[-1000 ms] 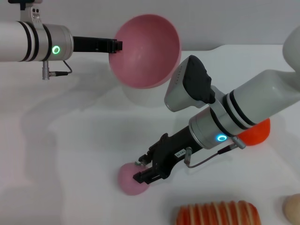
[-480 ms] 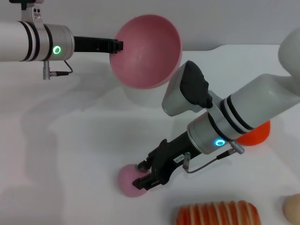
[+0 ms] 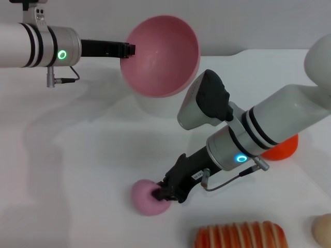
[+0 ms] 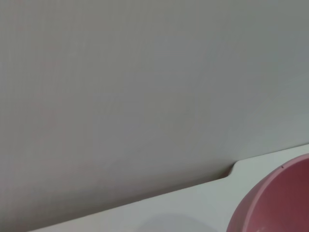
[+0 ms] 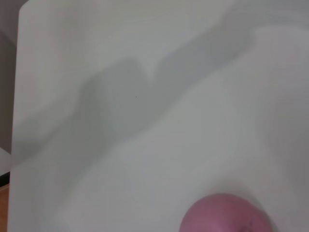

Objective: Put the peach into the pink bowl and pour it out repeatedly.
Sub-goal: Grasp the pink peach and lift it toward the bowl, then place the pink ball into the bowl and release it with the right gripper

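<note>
Right gripper (image 3: pixel 164 193) has pushed down onto the peach (image 3: pixel 147 198) on the white bench (image 3: pixel 77 170), jaws now closing on it, while left gripper (image 3: pixel 128 50) jaws grip the tilted pink bowl (image 3: pixel 163 54) rim above.

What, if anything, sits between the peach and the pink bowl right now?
Nothing visible. The peach lies on the table at the right gripper; only bare white surface separates it from the pink bowl, held tilted by the left gripper.
</note>
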Robot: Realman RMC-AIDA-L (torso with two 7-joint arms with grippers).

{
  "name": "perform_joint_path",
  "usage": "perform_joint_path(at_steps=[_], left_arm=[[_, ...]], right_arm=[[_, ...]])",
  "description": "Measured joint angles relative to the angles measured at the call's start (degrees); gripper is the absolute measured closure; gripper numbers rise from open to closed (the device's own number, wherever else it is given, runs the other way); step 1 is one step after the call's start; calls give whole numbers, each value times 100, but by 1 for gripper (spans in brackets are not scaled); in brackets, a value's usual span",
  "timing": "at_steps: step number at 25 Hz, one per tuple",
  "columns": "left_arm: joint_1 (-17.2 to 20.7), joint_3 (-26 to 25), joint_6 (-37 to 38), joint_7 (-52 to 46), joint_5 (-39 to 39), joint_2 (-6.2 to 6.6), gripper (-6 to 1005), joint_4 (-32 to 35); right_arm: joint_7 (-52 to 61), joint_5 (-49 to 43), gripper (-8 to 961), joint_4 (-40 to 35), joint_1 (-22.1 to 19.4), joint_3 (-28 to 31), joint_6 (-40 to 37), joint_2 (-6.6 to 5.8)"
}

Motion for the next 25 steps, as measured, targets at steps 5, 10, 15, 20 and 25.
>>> perform_joint_path(at_steps=[5,10,15,20,25], left_arm=[[1,0,7,6,-1,0,953,12],[1,0,17,55,-1,0,953,-1],[19,0,22,67,-2,0,954,-12],[77,0,39,71,-2,0,954,-12],[90,7,46,104,-1,-1,954,-14]], right_arm=[[-4,-1,864,-77,-23,25,-48,-24],[1,-10,913,-662,-269,271,-239,-77],[-29,-58,907,-1547,-572,949,-887,-100],[-55,-222,894,-2716,-923,1511,-1092,-105],[-55,-329,881,-3808,-1217,2091,-1122,-108]])
